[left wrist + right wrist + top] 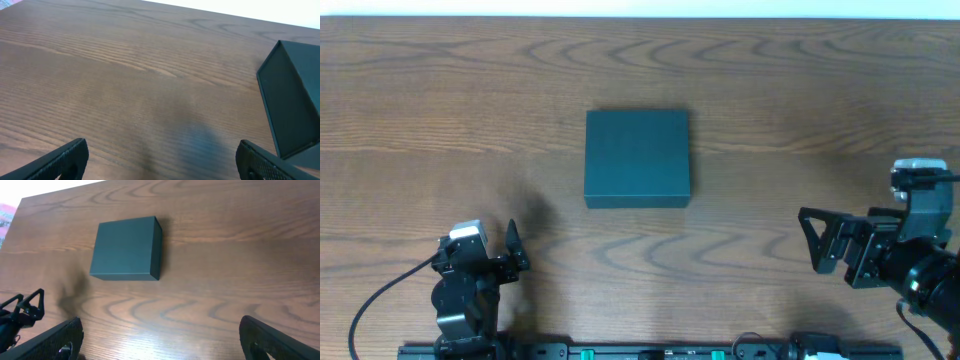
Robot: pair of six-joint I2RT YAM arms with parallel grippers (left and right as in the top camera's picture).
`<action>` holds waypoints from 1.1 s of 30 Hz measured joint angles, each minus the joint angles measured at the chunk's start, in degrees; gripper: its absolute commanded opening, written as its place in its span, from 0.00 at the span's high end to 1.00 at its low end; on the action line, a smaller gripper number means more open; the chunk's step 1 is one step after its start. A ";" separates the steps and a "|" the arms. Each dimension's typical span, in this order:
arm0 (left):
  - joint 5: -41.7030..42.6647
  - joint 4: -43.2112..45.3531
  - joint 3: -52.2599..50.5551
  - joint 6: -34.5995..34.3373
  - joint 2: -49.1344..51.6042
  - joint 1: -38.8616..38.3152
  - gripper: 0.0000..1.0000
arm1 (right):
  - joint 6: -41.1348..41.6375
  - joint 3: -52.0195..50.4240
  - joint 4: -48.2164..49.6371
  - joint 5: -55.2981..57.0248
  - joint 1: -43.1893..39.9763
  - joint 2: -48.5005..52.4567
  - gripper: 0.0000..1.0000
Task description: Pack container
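The container is a dark teal square box with its lid shut flat, lying in the middle of the wooden table. My left gripper stands open near the front left, well short of the box and to its left. In the left wrist view the container shows at the right edge, and only bare wood lies between the left gripper's fingers. My right gripper is open at the front right and points toward the box from a distance. In the right wrist view the container lies far ahead of the right gripper.
A black mounting rail runs along the table's front edge. The left arm shows at the lower left of the right wrist view. A bit of pink patterned material lies beyond the table's far left corner.
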 measured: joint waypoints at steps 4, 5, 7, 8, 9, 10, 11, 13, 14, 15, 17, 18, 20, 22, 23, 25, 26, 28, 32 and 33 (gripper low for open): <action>0.00 0.00 0.00 0.00 0.00 0.00 0.05 | -0.20 0.00 0.04 0.13 0.00 0.00 0.01; 0.00 0.00 0.00 0.00 0.00 0.00 0.05 | -0.74 0.00 0.09 0.92 0.00 0.00 0.01; 0.00 0.00 0.00 0.00 0.00 0.00 0.05 | -2.43 -0.02 0.09 2.91 0.00 -0.07 0.01; 0.00 0.00 0.00 0.00 0.00 0.00 0.05 | -3.63 -0.33 0.55 3.98 0.00 -0.28 0.01; 0.00 0.00 0.00 0.00 0.00 0.00 0.05 | -4.94 -1.03 1.38 4.83 0.00 -0.85 0.01; -0.02 0.00 0.00 0.00 0.00 0.00 0.05 | -6.56 -2.54 3.04 5.70 0.00 -2.12 0.01; -0.07 0.04 0.00 0.00 0.00 0.00 0.05 | -7.85 -4.42 5.18 6.10 0.00 -3.63 0.01; -0.17 0.07 0.00 0.00 0.00 0.00 0.05 | -10.12 -9.49 9.77 6.93 0.00 -8.33 0.01; -0.22 0.11 0.00 0.00 -0.02 0.00 0.05 | -11.19 -12.24 11.80 7.17 0.00 -11.32 0.01; -0.22 0.17 0.00 0.00 -0.02 0.00 0.05 | -12.11 -14.97 13.84 7.37 0.00 -14.45 0.01; -0.26 0.20 -0.02 0.00 -0.04 0.00 0.05 | -13.57 -20.20 17.00 7.52 0.00 -21.38 0.01; -0.26 0.17 -0.02 0.00 -0.04 0.00 0.05 | -14.10 -22.84 18.14 7.63 0.00 -24.83 0.01; -0.37 0.17 -0.02 0.00 -0.04 0.00 0.05 | -14.99 -28.85 19.63 7.74 0.00 -31.87 0.01; -0.39 0.20 -0.02 0.00 -0.04 0.00 0.05 | -15.47 -35.06 20.57 7.93 0.00 -37.09 0.01; -0.39 0.31 -0.02 -0.02 -0.09 0.00 0.05 | -15.63 -38.21 21.97 7.96 0.00 -39.04 0.01; -0.39 0.28 -0.02 0.00 -0.11 0.00 0.05 | -15.80 -43.89 23.58 8.17 0.00 -41.86 0.01; -0.39 0.24 -0.02 0.00 -0.11 0.00 0.05 | -15.91 -46.93 25.46 8.17 0.00 -43.36 0.01; -0.42 0.26 -0.02 -0.02 -0.11 0.00 0.05 | -16.13 -52.28 28.92 8.13 0.00 -46.07 0.01; -0.42 0.28 -0.02 0.00 -0.11 0.00 0.05 | -16.24 -61.53 32.74 7.87 0.00 -50.62 0.01; -0.39 0.24 -0.02 0.00 -0.11 0.00 0.05 | -16.24 -63.95 33.77 7.69 0.00 -51.65 0.01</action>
